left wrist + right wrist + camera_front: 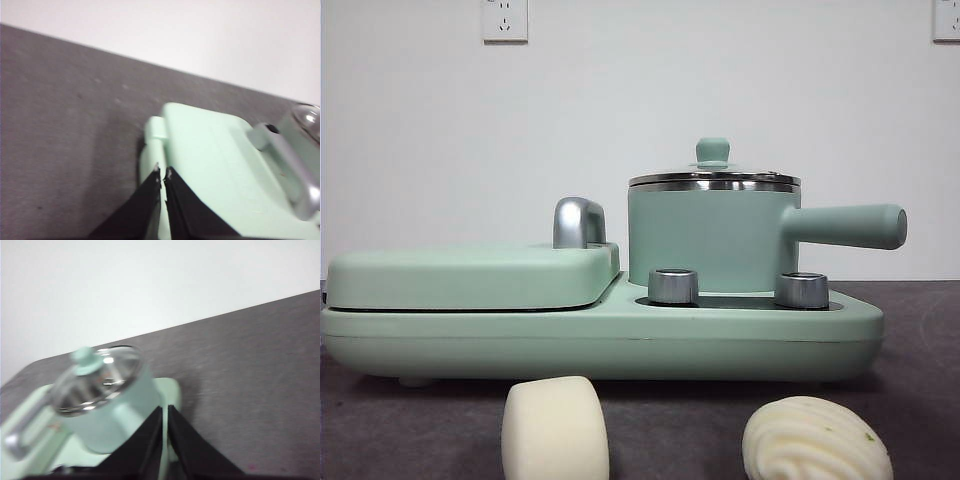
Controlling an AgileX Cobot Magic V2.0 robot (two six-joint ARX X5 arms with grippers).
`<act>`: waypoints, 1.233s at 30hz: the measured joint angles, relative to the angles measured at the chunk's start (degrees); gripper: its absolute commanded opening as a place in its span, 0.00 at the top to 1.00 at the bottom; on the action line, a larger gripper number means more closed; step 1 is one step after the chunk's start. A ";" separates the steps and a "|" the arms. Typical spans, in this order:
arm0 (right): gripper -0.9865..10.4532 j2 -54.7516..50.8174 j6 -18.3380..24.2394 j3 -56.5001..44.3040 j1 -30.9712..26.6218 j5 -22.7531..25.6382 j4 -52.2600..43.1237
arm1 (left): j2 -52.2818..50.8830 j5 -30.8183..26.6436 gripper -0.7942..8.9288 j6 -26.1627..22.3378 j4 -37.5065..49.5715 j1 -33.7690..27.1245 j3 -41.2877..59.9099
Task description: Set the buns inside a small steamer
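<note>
Two cream-white buns lie on the dark table at the front: a smooth cylinder bun (556, 428) on the left and a swirled domed bun (817, 440) on the right. Behind them the small steamer (712, 235), a mint-green pot with a long side handle and a glass lid (714, 178) on it, stands on the right of a mint-green cooker base (600, 340). My left gripper (162, 172) is shut, held above the flat grill's end. My right gripper (165, 410) is shut, hovering beside the steamer (110, 405). Neither gripper shows in the front view.
The flat hinged grill section (470, 277) with a chrome handle (578, 222) fills the left of the base. Two steel knobs (673, 286) sit in front of the pot. A white wall with sockets stands behind.
</note>
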State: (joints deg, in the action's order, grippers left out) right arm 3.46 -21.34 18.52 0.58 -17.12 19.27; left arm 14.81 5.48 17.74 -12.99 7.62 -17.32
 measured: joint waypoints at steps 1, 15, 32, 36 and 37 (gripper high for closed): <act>0.90 1.09 0.00 2.34 0.00 -1.25 1.70 | 2.08 0.92 0.90 0.11 -1.09 0.33 -2.21; 0.90 21.55 12.28 31.91 0.02 -19.34 23.21 | 25.22 21.62 0.90 -7.28 -15.76 2.54 -31.52; 0.70 26.58 18.58 35.45 0.00 -24.85 26.32 | 30.18 27.82 0.64 -15.82 -24.57 5.60 -39.41; 0.46 26.58 18.56 35.45 0.02 -24.74 26.34 | 30.18 27.82 0.39 -15.91 -24.57 5.60 -39.41; 0.45 26.58 18.56 35.45 0.00 -24.72 26.34 | 30.18 27.82 0.38 -16.00 -24.57 5.60 -39.41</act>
State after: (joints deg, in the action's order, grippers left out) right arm 30.04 -2.79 53.98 0.58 -41.85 45.60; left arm 44.99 33.30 1.74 -37.56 13.21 -56.73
